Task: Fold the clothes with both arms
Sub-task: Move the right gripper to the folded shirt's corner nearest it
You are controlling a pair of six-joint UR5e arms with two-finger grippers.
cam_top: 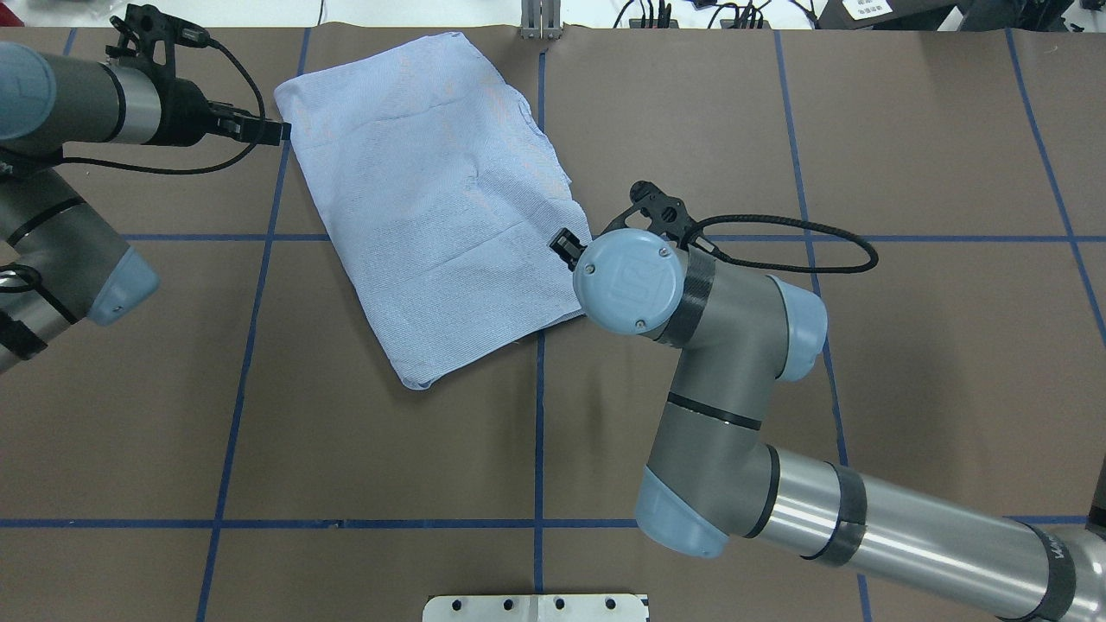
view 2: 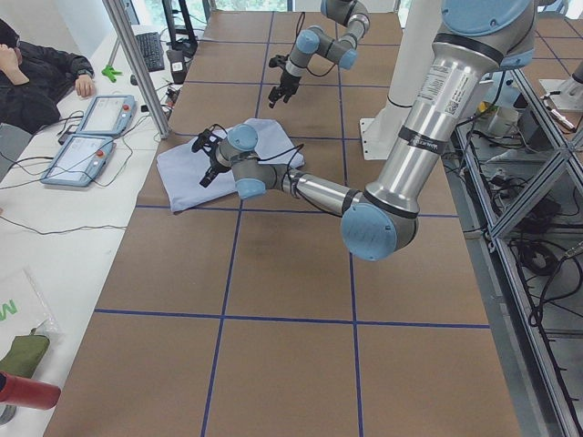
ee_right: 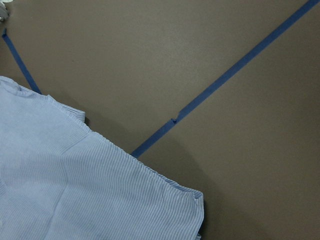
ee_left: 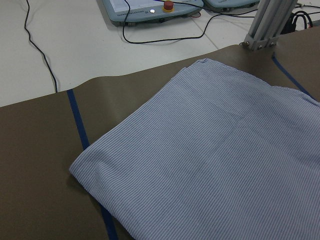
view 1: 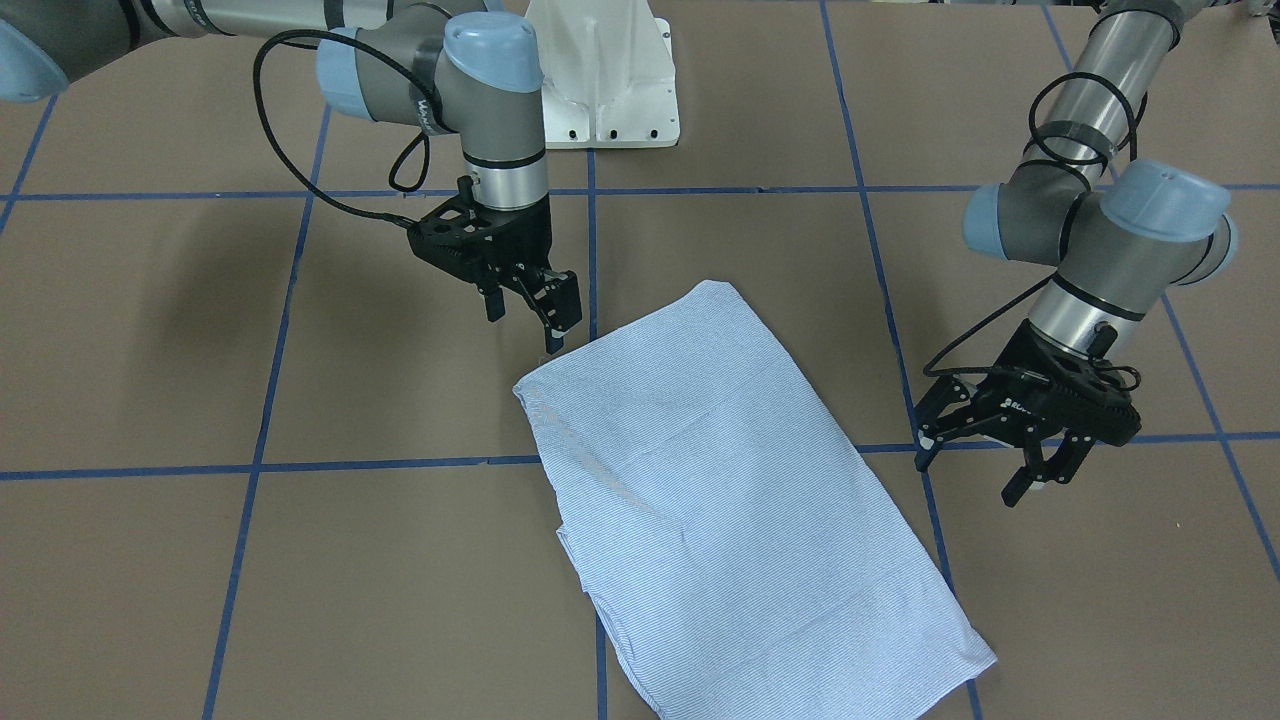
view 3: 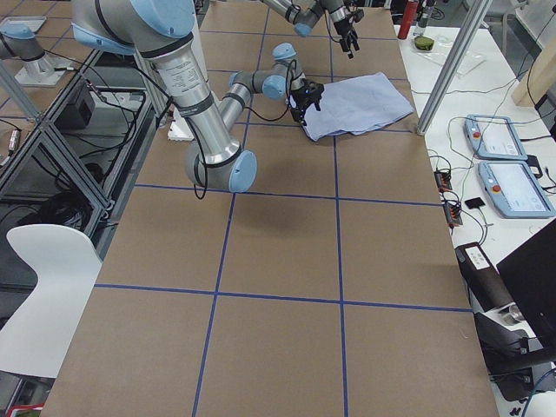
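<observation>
Shirt (cam_top: 432,199) is lying folded into a flat oblong on the table (cam_top: 864,389). In the overhead view it's sitting at 11 o'clock from table centre, skewed to the tape lines (cam_top: 250,345).

Left gripper (view 1: 975,470) is hanging just beside the shirt's 10 o'clock corner, jaws spread, carrying nothing. Right gripper (view 1: 525,325) is hovering at the shirt's 4 o'clock edge, also spread and empty, with both fingertips well above the cloth.

Risks as I'm reading them:
- Right gripper is sitting over a layered edge. Pinching only the top layer would be peeling the fold open rather than carrying it.
- Grippers are working opposite corners. An uneven lift would be twisting the stack and adding skew.
- Shirt's 12 o'clock edge is lying near the table's far rim by the post (cam_top: 540,26). A drag that way could be pulling it over.

Count: one shirt, two arms (cam_top: 734,363), two grippers, one post, two pendants (view 2: 77,159) off the table.
</observation>
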